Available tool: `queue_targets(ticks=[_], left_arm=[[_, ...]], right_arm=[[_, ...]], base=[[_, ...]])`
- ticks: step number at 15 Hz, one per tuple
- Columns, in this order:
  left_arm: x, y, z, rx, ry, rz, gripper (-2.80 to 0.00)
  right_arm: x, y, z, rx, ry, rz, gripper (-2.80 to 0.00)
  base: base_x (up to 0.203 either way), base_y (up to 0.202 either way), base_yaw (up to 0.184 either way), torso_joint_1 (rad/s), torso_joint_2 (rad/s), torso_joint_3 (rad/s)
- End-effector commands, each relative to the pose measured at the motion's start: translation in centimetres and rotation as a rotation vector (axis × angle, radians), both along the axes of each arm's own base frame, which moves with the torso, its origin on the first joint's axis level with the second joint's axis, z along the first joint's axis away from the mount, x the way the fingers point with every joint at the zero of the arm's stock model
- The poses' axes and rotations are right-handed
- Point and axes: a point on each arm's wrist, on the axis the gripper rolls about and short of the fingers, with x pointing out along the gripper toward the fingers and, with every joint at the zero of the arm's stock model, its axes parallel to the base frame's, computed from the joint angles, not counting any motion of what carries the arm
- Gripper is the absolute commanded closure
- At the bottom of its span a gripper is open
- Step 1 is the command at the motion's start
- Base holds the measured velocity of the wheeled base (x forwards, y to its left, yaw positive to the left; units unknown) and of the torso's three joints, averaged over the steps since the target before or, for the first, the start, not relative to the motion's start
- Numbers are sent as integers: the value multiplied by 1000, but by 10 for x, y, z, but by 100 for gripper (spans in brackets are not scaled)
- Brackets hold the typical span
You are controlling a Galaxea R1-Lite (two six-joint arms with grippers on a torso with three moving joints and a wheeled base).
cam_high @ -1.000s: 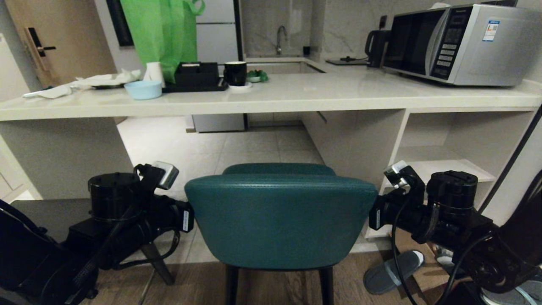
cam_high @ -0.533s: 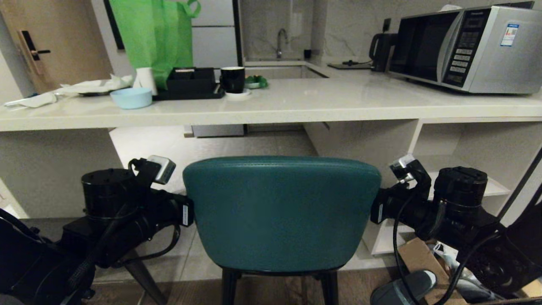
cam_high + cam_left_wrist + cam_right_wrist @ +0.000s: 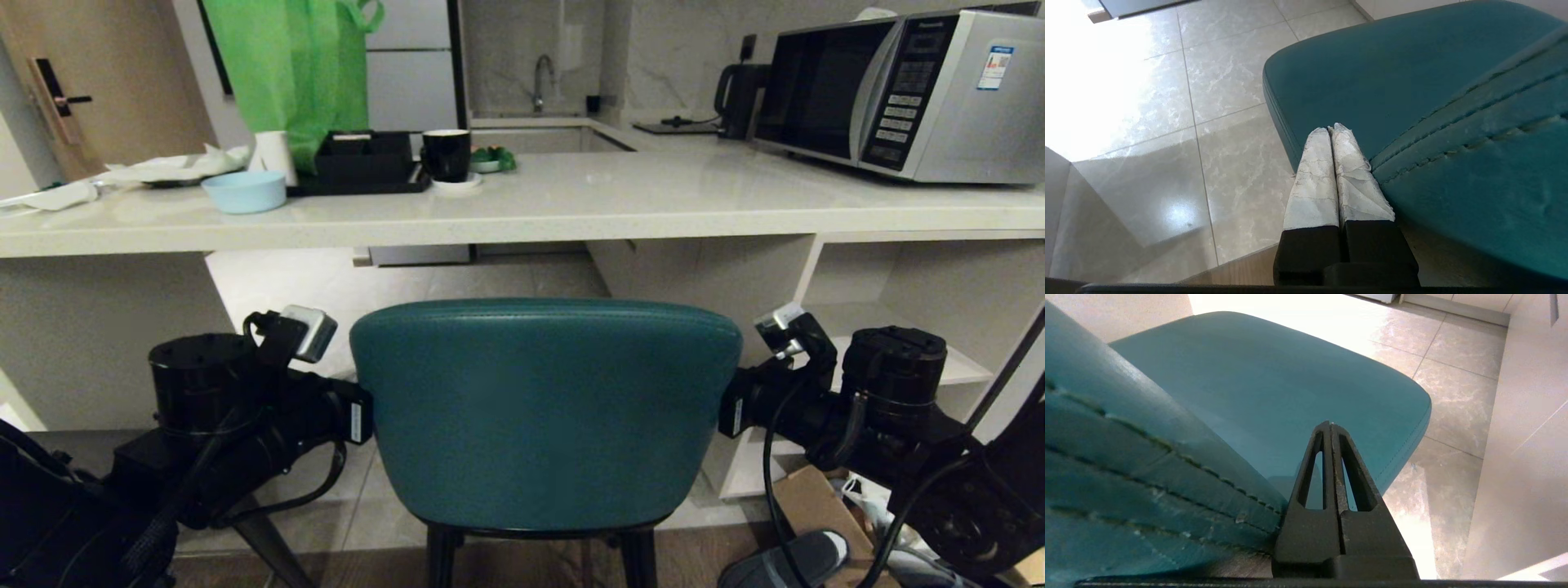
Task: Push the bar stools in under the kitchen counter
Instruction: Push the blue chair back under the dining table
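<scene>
— So, where do our two grippers sit at this moment?

— We have one on each flank of the teal stool (image 3: 545, 412). Our left gripper (image 3: 1332, 130) has its white-wrapped fingers (image 3: 1316, 179) pressed together, holding nothing. Their inner side lies against the stitched edge of the stool's curved back, and the tips reach over the corner of the padded seat.

— And the right one?

— Our right gripper (image 3: 1329, 424) is drawn together too, its black ribbed fingers (image 3: 1312, 473) meeting at the tips and gripping nothing. The stool's back rises just beside those fingers on their inner side, and the seat spreads out beyond the tips. Whether this gripper presses on the back or only stands close, we cannot tell.

— Where is the stool relative to the kitchen counter (image 3: 571, 214)?

— Ahead of both sets of fingertips we see pale floor tiles (image 3: 1224, 134), and the stool faces the open bay beneath the worktop. Its backrest stands lower than the thick stone edge. On the worktop above we see a microwave (image 3: 898, 90), a black mug (image 3: 446, 154), a light blue bowl (image 3: 243, 191) and a green bag (image 3: 286, 65).
</scene>
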Motion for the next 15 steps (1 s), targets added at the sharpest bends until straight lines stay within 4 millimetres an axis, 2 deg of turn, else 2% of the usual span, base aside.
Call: queue_targets(ticks=[1, 7, 11, 15], left_arm=[[-2, 0, -2, -8, -18, -7, 0], [-34, 8, -17, -1, -13, -30, 0], [-50, 0, -23, 11, 14, -93, 0], [-68, -2, -35, 41, 79, -145, 0]], right_arm=[[-2, 0, -7, -11, 27, 4, 0], [-33, -7, -31, -87, 65, 50, 0], [-54, -8, -43, -106, 141, 127, 0], [-65, -7, -52, -132, 188, 161, 0]], base=[[0, 0, 0, 0, 0, 0], [0, 0, 0, 0, 0, 0], [0, 0, 0, 0, 0, 0], [0, 0, 0, 0, 0, 0]])
